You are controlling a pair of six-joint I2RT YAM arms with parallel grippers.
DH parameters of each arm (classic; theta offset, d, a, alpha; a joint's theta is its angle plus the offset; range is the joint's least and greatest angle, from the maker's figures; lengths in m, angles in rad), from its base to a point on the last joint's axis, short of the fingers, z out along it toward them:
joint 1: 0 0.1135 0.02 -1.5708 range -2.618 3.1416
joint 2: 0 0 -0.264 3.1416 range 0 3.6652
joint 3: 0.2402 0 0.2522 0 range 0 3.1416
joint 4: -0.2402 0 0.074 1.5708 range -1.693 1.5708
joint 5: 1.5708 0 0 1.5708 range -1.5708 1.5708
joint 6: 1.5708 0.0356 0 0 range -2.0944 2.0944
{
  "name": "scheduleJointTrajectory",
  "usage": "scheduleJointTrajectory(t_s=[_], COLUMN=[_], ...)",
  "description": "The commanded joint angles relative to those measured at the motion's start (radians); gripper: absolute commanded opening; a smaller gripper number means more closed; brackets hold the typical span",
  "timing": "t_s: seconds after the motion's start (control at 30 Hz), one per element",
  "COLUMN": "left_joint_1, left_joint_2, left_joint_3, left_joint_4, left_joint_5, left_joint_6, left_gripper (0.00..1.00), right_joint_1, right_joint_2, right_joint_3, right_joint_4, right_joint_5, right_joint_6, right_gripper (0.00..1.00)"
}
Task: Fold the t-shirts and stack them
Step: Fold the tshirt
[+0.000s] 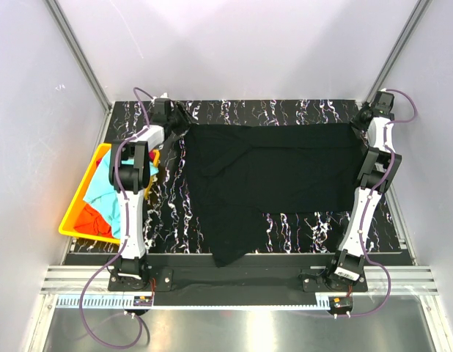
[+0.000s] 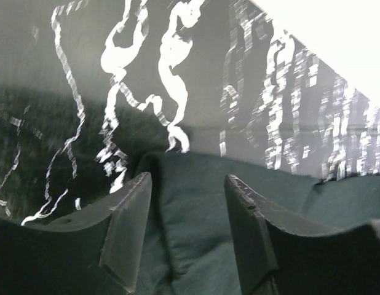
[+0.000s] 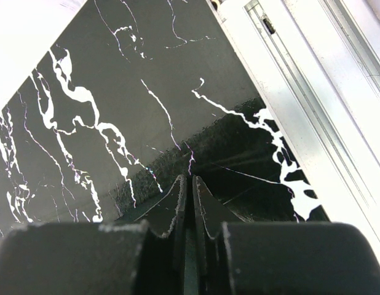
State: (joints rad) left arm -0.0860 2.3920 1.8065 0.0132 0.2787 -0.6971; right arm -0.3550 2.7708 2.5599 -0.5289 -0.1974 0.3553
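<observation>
Two wrist views settle what the overhead cannot: the left gripper [image 2: 187,181] stands with jaws apart over the far-left corner of the black t-shirt [image 1: 270,172], and the right gripper [image 3: 190,179] is pinched tight on its far-right edge. From above I see that shirt spread across the table [image 1: 285,110]. The yellow bin [image 1: 71,220] at left holds a turquoise t-shirt [image 1: 105,187] and an orange-red t-shirt [image 1: 91,218].

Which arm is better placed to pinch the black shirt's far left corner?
Left: the left end effector stands open astride the black t-shirt there; the right end effector is shut on its far right corner.
</observation>
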Motion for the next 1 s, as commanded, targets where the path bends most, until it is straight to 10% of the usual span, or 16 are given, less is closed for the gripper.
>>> scheduleJointTrajectory(t_s=[0.0,0.23,0.5,0.6,0.97], left_joint_1=[-0.001,-0.009,-0.009,-0.011,0.006], left_joint_2=[0.019,0.048,0.094,0.122,0.095], left_joint_3=[0.034,0.06,0.103,0.141,0.16], left_joint_4=[-0.055,-0.078,-0.073,-0.075,-0.082], left_joint_5=[-0.027,-0.041,-0.049,-0.059,-0.15], left_joint_6=[0.01,-0.01,-0.087,-0.102,-0.055], left_gripper=[0.55,0.55,0.28,0.0,0.0], right_joint_1=[-0.001,-0.002,-0.006,-0.007,-0.019], right_joint_2=[-0.005,-0.005,-0.007,-0.008,-0.007], right_joint_3=[0.013,0.013,0.008,0.005,0.017], right_joint_4=[-0.016,-0.016,-0.017,-0.016,-0.019], right_joint_5=[0.018,0.015,0.013,0.013,0.091], right_joint_6=[-0.027,-0.029,-0.027,-0.027,-0.009], right_gripper=[0.11,0.1,0.1,0.06,0.0])
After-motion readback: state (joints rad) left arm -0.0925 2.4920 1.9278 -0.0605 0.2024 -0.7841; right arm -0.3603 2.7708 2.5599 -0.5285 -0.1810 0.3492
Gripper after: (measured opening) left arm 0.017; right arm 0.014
